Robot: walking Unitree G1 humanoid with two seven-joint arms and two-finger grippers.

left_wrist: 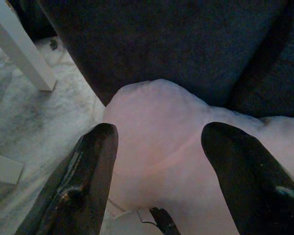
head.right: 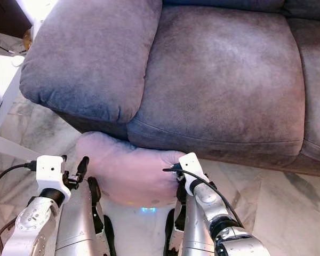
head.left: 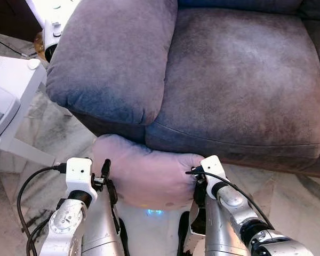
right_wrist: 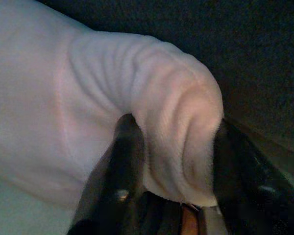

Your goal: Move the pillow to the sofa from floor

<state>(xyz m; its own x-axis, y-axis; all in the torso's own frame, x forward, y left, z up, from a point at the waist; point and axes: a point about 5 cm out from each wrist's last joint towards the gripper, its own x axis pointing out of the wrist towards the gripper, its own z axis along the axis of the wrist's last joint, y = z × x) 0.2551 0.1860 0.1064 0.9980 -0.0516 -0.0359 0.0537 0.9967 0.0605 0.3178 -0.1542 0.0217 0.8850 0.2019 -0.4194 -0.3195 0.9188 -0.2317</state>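
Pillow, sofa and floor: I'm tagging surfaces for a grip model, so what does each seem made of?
Pillow: soft pale pink fleece or plush; it bunches into folds where the right gripper pinches it.
Sofa: grey suede-like or microfibre upholstery, with brushed light and dark patches, matte.
Floor: probably polished marble or marble-look tile, grey-veined and slightly glossy.

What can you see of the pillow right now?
The pillow is pale pink, soft and fuzzy, lumpy. It is just in front of the grey sofa, below the seat edge, near the armrest. The right gripper pinches a bunched corner. The left gripper has its jaws spread at the other end.
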